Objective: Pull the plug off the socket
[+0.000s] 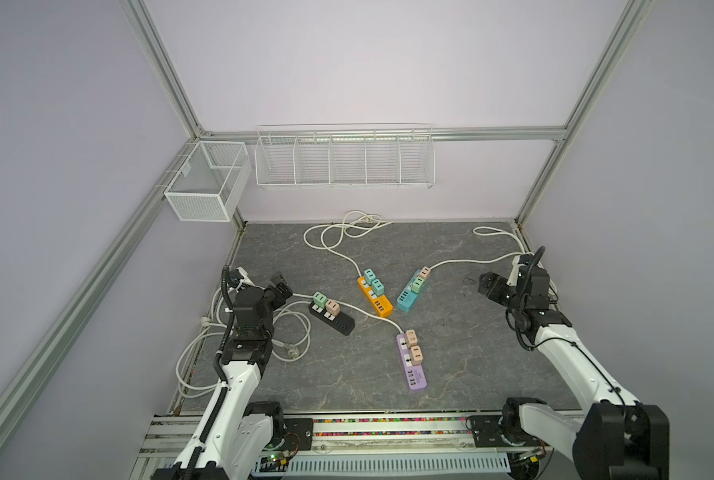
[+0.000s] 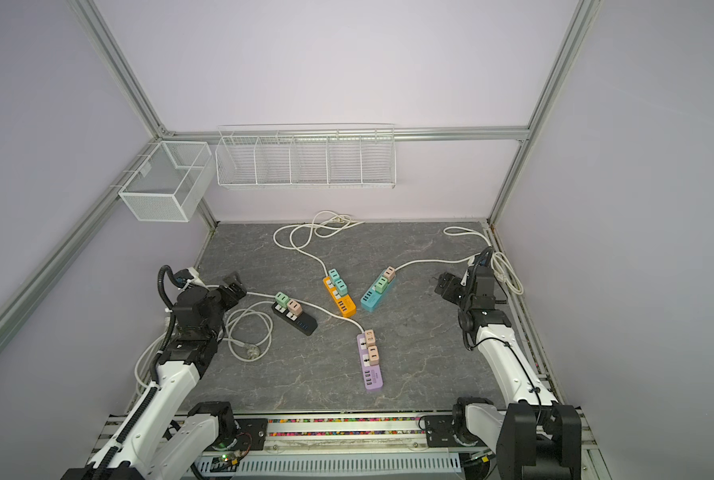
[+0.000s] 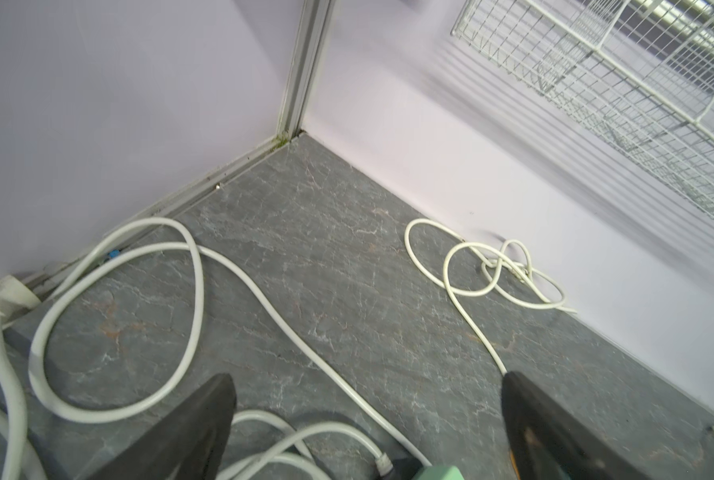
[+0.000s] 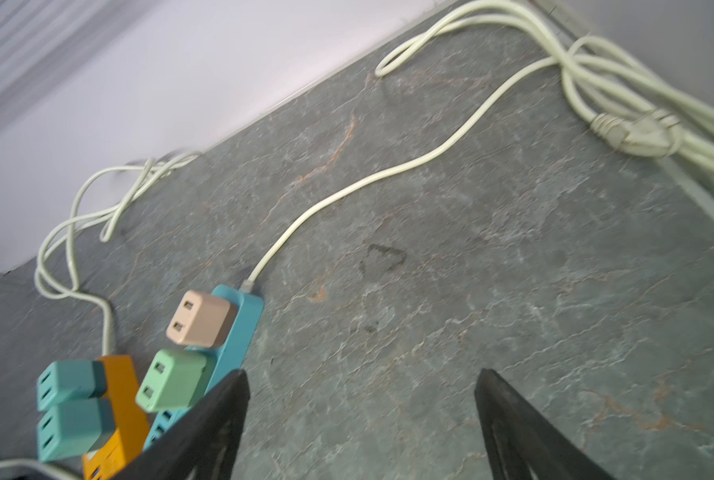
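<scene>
Four socket strips lie mid-table in both top views, each with two plugs in it. The black strip carries a green plug and a beige one. The orange strip holds teal plugs, the blue strip a beige and a green plug, and the purple strip two beige plugs. My left gripper hovers open just left of the black strip; the green plug's edge shows between its fingers. My right gripper stands open and empty, right of the blue strip.
White cords loop at the back wall, by the left arm and along the right edge. Two wire baskets hang on the walls above the table. Aluminium frame posts bound the corners.
</scene>
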Tool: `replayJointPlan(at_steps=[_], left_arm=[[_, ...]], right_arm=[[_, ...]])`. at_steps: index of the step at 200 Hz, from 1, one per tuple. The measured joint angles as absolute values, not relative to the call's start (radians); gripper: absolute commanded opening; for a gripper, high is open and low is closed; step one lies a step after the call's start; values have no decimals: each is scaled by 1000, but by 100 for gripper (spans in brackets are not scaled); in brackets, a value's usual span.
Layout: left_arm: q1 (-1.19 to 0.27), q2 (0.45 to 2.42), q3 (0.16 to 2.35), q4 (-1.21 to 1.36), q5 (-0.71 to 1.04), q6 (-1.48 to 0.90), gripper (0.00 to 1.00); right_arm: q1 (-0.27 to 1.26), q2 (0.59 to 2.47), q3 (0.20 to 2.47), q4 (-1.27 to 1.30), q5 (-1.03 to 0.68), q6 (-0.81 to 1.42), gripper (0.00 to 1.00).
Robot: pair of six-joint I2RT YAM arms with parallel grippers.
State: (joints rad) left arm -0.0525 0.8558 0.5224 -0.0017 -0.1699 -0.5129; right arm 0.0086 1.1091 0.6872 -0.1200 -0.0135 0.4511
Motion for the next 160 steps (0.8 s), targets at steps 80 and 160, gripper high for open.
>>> replayJointPlan(at_steps=[80, 160], left_arm=[[-52, 673, 527, -179, 23, -619, 100], [-111, 631, 525, -366, 147, -733, 95]], right_arm=[[203, 1053, 755, -302, -54, 467, 88], [570, 1098, 859, -428, 16, 479, 88]])
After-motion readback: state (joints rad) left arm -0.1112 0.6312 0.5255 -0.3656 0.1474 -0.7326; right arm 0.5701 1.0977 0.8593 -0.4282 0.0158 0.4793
